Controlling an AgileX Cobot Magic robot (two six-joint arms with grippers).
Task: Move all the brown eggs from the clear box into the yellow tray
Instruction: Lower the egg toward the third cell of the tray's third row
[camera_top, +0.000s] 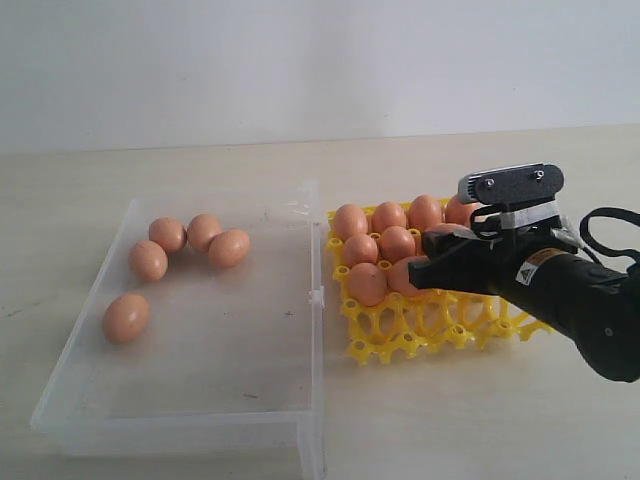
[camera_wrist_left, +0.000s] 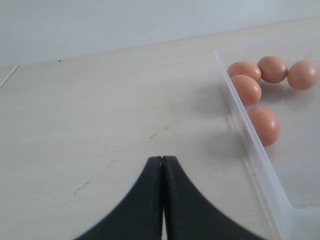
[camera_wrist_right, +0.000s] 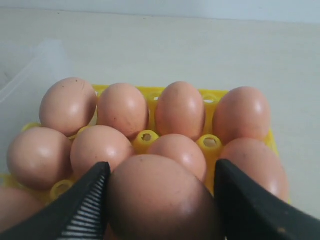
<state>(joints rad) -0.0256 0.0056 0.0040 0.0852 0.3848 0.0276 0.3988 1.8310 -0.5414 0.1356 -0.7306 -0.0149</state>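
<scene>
Left gripper (camera_wrist_left: 162, 161) sits out past the clear box's (camera_top: 200, 400) left wall, over bare table (camera_wrist_left: 100, 100). Its fingers (camera_wrist_left: 145, 200) are pressed flat together w/ nothing between them. There is wide free tabletop on that side of the box.

Inside the box, five brown eggs (camera_top: 148, 260) sit in the left half. Four are clustered in its far-left corner and one is apart, closer to the left wall. The box's middle, right half and near end are bare floor, so plenty of room there.

Yellow tray (camera_top: 400, 340) lies just beside the box's right wall, by the clasp tab (camera_top: 315, 297); can't tell if they touch. The tray's rows on the box's far-end side are packed w/ eggs, shell to shell. Its cups on the box's near-end side are open.

Right gripper (camera_wrist_right: 159, 172) is over the tray, right of the box, at the edge of the filled rows. Its fingers (camera_wrist_right: 87, 200) are spread wide, clasping the held egg (camera_wrist_right: 157, 200) on both sides. That egg sits level w/ its neighbours, w/ little gap around it.
</scene>
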